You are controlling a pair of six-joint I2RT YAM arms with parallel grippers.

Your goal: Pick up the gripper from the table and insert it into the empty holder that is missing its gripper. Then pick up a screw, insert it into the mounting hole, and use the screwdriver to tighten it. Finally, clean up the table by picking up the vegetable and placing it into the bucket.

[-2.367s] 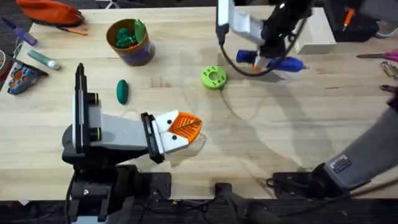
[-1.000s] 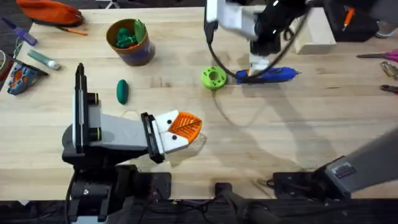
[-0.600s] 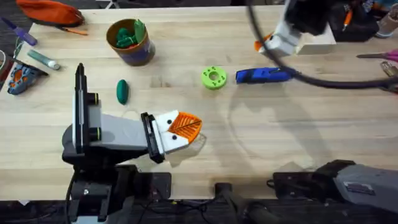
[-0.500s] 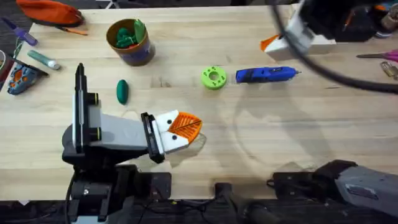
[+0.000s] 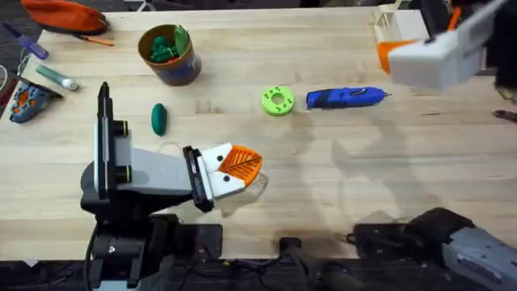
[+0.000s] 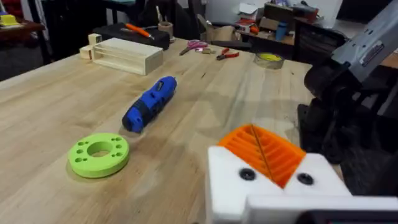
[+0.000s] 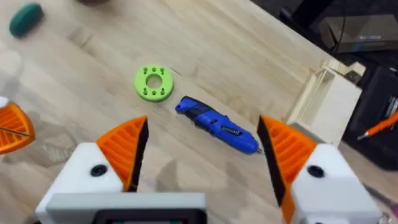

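Note:
My left gripper lies low over the near table, shut. Its two white holders press orange ribbed grippers together, with a dark screw head in each holder. My right gripper hangs open and empty, high over the far right. The blue screwdriver lies flat and free on the table. The dark green vegetable rests left of centre, in front of the tan bucket, which holds green pieces.
A lime-green disc sits just left of the screwdriver. A pale wooden block stands at the far right. Tools and an orange pouch clutter the far left edge.
My right gripper set the screwdriver down beside the disc and let go. It then opened and rose away toward the far right. The left arm stayed still.

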